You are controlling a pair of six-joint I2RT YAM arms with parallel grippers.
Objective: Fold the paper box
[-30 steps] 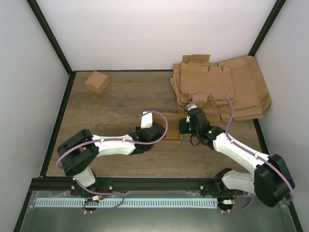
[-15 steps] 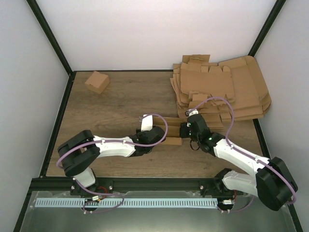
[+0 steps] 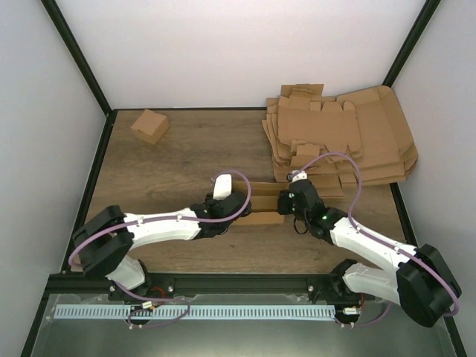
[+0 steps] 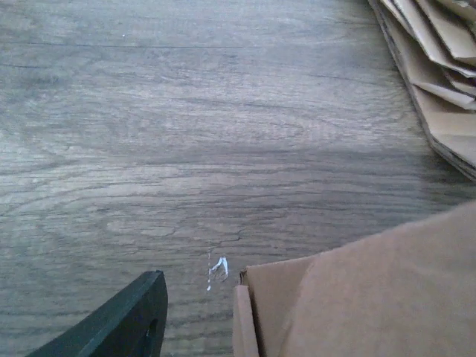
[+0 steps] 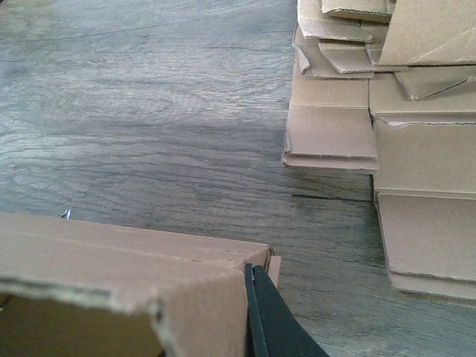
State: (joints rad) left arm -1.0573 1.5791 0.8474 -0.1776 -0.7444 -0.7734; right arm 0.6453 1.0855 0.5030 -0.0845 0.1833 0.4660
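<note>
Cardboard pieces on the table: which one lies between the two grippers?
The half-folded paper box in the middle. The small closed box sits at the far left, the flat blanks are stacked far right.

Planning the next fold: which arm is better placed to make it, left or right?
Left, likely. The right gripper is shut on the paper box at its end wall, anchoring it. The left gripper has open jaws at the opposite wall, gripping nothing, so it can push.

Plain brown paper box [image 3: 264,216] on grey-brown wood-grain table [image 3: 178,156]
</note>
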